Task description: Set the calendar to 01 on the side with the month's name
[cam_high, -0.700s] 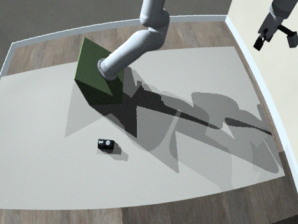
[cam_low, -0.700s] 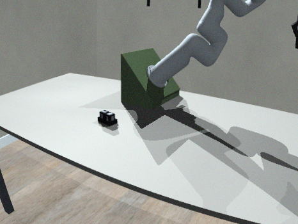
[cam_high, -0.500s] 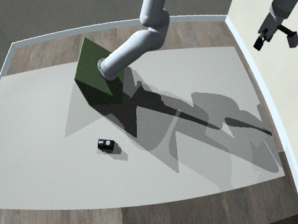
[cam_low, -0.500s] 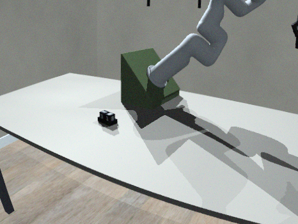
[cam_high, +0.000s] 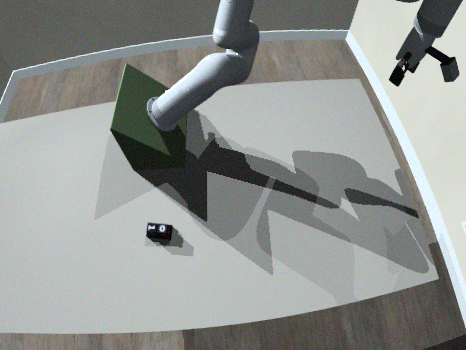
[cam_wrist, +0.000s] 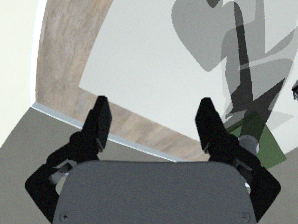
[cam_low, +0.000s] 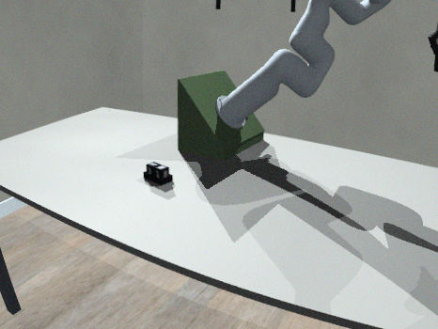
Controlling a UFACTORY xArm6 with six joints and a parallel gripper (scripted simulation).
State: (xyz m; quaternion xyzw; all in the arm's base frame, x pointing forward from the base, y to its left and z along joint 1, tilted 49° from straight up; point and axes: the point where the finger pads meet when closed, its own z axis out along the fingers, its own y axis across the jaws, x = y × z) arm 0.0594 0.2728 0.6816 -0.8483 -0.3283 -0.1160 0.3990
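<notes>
While calendar (cam_high: pixel 159 231) (cam_low: pixel 158 173) sits on pale tabletop (cam_high: pixel 240 300) (cam_low: pixel 94 136), arm's well off to R.
L to R: calendar, green wedge mount (cam_high: pixel 135 107) (cam_low: pixel 199 108), grey arm (cam_high: pixel 200 85) (cam_low: pixel 256 89), gripper (cam_high: pixel 406 70) (cam_wrist: pixel 154 107) w/ fingers wide apart; wood floor (cam_high: pixel 280 60) (cam_low: pixel 94 263) & grey wall (cam_high: pixel 100 25) (cam_low: pixel 94 56) around.

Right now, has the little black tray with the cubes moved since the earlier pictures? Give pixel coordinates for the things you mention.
No, the tray (cam_low: pixel 159 180) sits at the same spot on the table, left of the green block (cam_low: pixel 202 108).
</notes>
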